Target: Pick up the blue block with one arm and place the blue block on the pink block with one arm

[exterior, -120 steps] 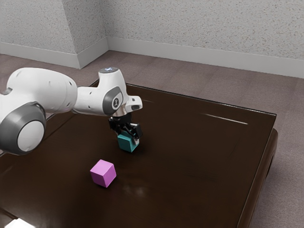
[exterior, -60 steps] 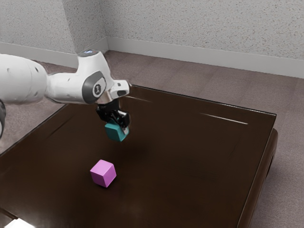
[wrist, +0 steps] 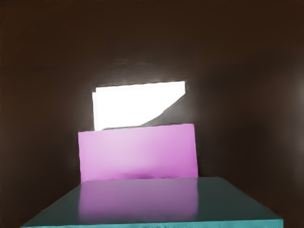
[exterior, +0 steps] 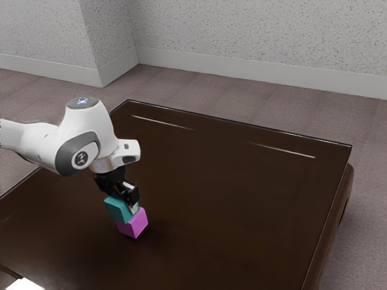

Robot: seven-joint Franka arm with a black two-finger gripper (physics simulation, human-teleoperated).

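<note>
The block called blue looks teal; it is held just above the pink block, shifted slightly toward the exterior view's left, and I cannot tell whether the two touch. My black gripper is shut on the teal block, its fingers on two sides. The white arm comes in from the exterior view's left. In the wrist view the teal block lies blurred right under my hand, with the pink block just past it.
The dark brown table has free room toward the exterior view's right and back. A bright light reflection lies on the tabletop beyond the pink block. A white object sits at the table's near left corner.
My arm carried the teal block up off the table, then toward the exterior view's left and down, until it came over the pink block. The pink block has stayed in place.
</note>
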